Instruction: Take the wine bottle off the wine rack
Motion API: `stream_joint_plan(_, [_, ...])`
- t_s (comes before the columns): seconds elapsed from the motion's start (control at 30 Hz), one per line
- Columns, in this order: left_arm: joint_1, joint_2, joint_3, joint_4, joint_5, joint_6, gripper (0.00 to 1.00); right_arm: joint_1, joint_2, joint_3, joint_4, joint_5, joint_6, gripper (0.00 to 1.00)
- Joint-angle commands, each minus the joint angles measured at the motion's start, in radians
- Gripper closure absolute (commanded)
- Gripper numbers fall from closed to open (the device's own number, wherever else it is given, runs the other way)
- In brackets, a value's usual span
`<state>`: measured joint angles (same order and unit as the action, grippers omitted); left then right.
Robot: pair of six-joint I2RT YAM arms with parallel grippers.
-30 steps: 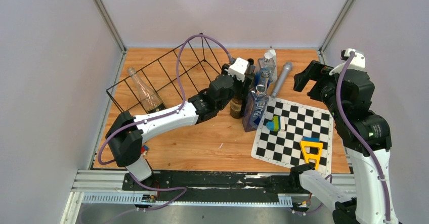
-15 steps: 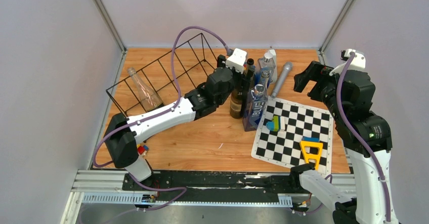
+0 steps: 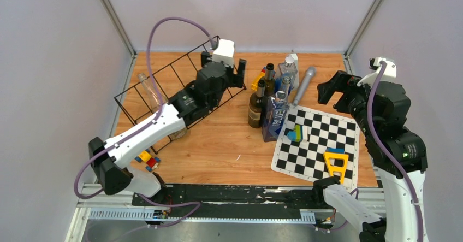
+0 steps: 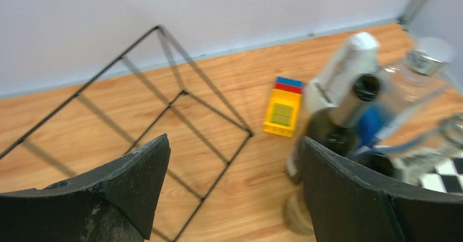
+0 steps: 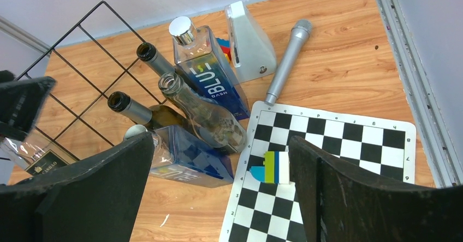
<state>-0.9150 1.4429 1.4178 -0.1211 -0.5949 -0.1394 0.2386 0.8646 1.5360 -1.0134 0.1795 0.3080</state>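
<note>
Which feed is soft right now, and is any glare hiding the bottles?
Left wrist: the dark wine bottle at right is smeared, and the wine rack wire is only slightly soft. Right wrist: crisp, with the blue bottle label readable. Top external: even light, no glare on the table.

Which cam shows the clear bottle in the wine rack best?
Top external: the clear bottle lies in the wine rack, neck plain, middle hidden under the left arm. Right wrist catches only its labelled base at the frame's left edge. Left wrist shows rack wires, not this bottle.
</note>
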Motion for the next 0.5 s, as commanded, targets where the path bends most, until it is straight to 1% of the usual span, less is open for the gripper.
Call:
stream_joint_plan(0.0, [0.088, -0.132, -0.026, -0.2, -0.114, -0.097, 0.06, -0.005, -0.013, -0.01, 0.023, -0.023, -0.024, 0.05])
stream_joint_plan(0.1, [0.163, -0.213, -0.088, -0.269, -0.135, -0.159, 0.05, -0.004, -0.016, -0.018, 0.027, -0.029, -0.024, 0.05])
stream_joint_plan(0.2, [0.304, -0.314, -0.15, -0.352, -0.089, -0.248, 0.05, -0.005, -0.018, -0.025, 0.029, -0.035, -0.023, 0.05])
stream_joint_plan(0.23, [0.335, -0.331, -0.161, -0.362, -0.076, -0.258, 0.05, -0.005, -0.019, -0.025, 0.03, -0.038, -0.024, 0.05])
stream_joint_plan(0.3, [0.434, -0.377, -0.186, -0.392, -0.05, -0.275, 0.05, -0.005, -0.018, -0.024, 0.031, -0.041, -0.025, 0.05])
stream_joint_plan(0.47, [0.6, -0.39, -0.198, -0.471, 0.022, -0.301, 0.05, -0.005, -0.019, -0.024, 0.032, -0.049, -0.029, 0.05])
